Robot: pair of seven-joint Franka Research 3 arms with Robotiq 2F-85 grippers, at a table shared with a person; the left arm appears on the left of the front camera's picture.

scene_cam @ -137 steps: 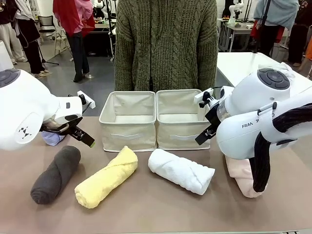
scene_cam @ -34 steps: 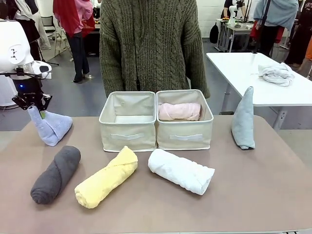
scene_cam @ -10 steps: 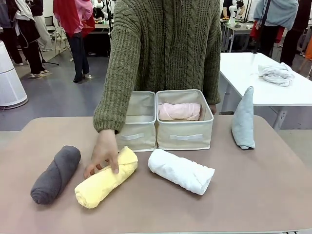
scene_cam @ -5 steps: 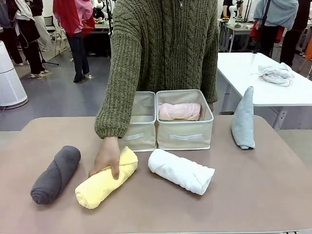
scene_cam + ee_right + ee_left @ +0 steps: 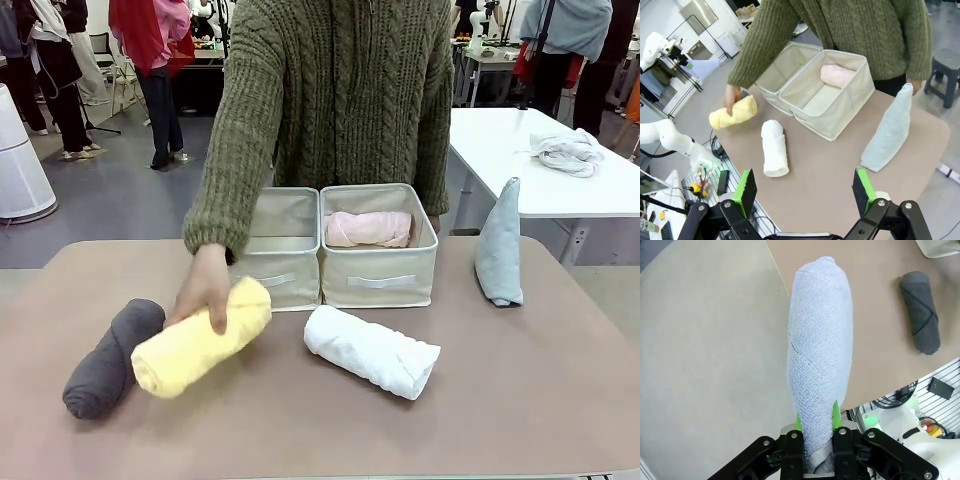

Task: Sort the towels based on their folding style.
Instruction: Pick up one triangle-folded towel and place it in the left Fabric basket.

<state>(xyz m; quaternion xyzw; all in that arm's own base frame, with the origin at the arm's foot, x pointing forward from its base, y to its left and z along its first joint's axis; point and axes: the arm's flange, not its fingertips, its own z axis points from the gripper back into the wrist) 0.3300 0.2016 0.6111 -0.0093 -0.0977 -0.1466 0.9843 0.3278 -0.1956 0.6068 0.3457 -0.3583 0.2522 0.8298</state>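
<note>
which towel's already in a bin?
The pink rolled towel, lying in the right-hand beige bin; every other towel is outside the bins.

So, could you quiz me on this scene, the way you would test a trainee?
1. Multiple choice: the person's hand grips a rolled towel. What colour is it? A white; B yellow; C pink.
2. True or false: the pink towel lies inside the right-hand bin.
3. Fill in: the cone-shaped towel clamped in the left gripper is light ____.

Key: 1 B. 2 true. 3 blue.
</note>
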